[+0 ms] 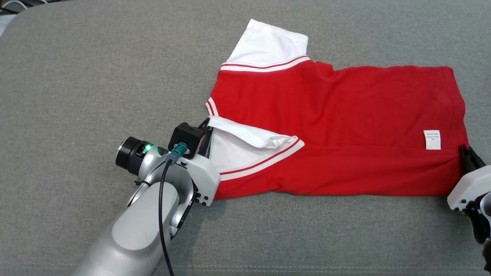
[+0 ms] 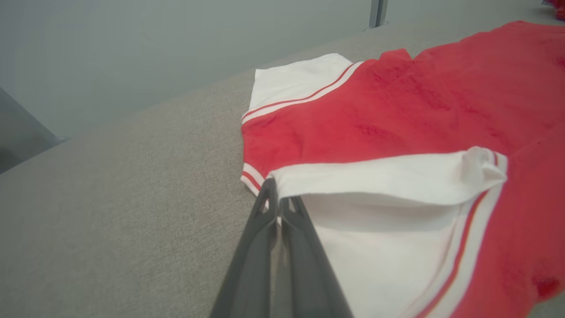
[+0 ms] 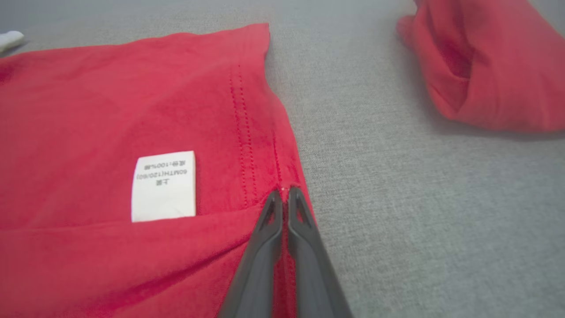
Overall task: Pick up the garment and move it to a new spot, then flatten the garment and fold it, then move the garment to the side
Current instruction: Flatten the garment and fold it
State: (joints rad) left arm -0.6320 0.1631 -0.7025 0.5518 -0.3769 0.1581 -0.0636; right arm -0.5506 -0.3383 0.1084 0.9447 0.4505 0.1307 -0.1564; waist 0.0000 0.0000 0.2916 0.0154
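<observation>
A red T-shirt with white sleeves (image 1: 330, 115) is spread over the middle and right of the grey fabric-covered surface (image 1: 96, 76), well away from its far left corner, with the near long side folded over the body. The left claw (image 2: 278, 194) is closed on the edge of the folded-in white sleeve (image 2: 379, 176). The right claw (image 3: 284, 194) is pinched shut on the hem at the fold, just beside the care label (image 3: 164, 185).

Both holds are taken at the very fingertips, so the cloth may slip out if it is pulled taut. If the claws are moved unevenly, the fold may be skewed. The sleeve's bunched corner could be pressed in as a crease.

How many layers are caught cannot be made out. The shirt's near left corner is hidden behind the left wrist. Another red cloth (image 3: 485, 66) is cut off at the frame edge.
</observation>
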